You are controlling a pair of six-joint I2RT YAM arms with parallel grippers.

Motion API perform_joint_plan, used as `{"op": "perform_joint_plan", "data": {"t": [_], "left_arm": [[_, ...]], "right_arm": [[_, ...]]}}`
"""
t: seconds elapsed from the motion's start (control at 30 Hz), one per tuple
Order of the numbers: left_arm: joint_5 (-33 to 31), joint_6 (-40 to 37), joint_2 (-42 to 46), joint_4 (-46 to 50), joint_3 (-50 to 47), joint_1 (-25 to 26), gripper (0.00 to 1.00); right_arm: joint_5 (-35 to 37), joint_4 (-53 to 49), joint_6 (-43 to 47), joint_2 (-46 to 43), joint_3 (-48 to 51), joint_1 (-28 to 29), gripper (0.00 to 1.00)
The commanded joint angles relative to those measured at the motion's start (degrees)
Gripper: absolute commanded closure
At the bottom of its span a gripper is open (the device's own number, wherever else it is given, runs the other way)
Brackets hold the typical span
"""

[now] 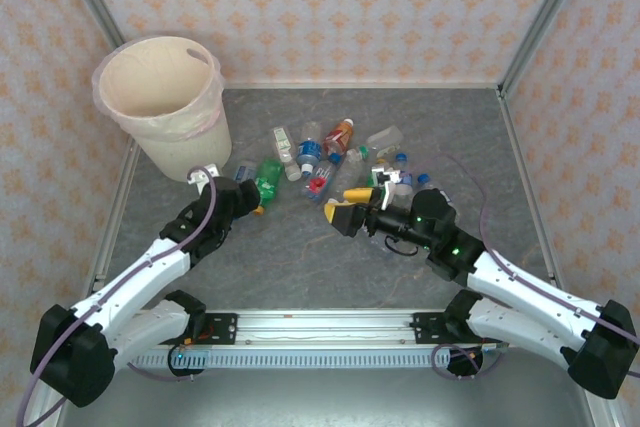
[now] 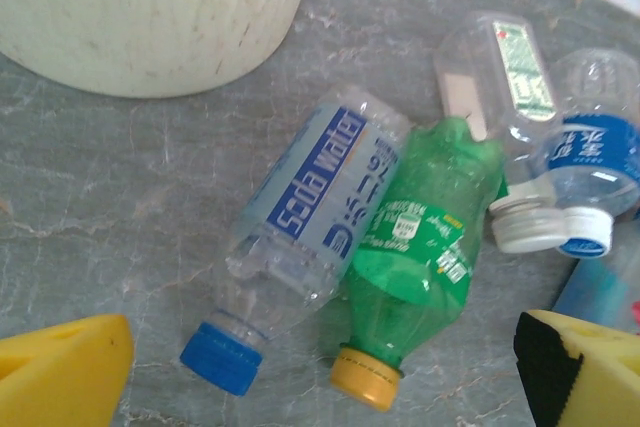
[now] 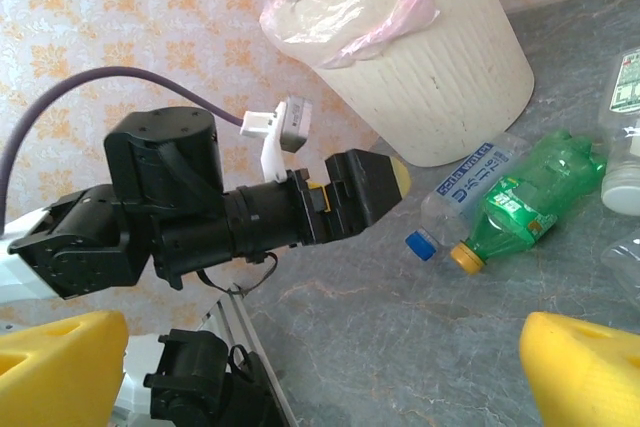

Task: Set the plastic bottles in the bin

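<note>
Bin: one ribbed cream plastic wastebasket [image 1: 190,142], far-left table [image 1: 290,257] corner.
Bottles I count under left gripper [image 2: 320,372]: one crumpled green plastic bottle [image 2: 425,237], three clear bottles [image 2: 310,207].
Jaws: left gripper and right gripper [image 3: 320,367] both spread, empty.

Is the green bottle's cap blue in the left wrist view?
No, the green bottle has a yellow cap; the blue cap sits on the clear bottle beside it.
</note>
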State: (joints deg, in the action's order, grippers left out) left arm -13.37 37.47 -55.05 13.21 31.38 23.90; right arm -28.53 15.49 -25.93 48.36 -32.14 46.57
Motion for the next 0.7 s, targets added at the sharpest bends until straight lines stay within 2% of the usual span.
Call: {"op": "perform_joint_plan", "data": {"t": [0.0,0.23,0.4,0.57,0.67], "left_arm": [[1.02,-1.35,-1.77,-6.8,-1.31,-1.29,0.04],[7.54,-3.54,-9.38,-10.78,-1.64,-7.81,0.13],[9.82,-5.88,-12.23,-13.36,-1.44,-8.99,0.16],[13.61,-6.35,-14.65,-17.6,-2.26,-9.22,0.14],[11.74,-6.4,-17.3,-16.48,-0.88,-9.31,0.14]], "right_arm": [[-0.3,2.03,-0.47,-0.11,-0.71,0.45,0.0],[0.19,1.31,-0.54,-0.12,-0.96,0.54,0.0],[0.32,1.24,-0.54,0.29,-1.08,0.54,0.0],[0.05,1.65,-0.63,1.03,-1.17,0.54,0.0],[-0.14,1.57,-0.78,1.29,-1.25,0.54,0.0]]}}
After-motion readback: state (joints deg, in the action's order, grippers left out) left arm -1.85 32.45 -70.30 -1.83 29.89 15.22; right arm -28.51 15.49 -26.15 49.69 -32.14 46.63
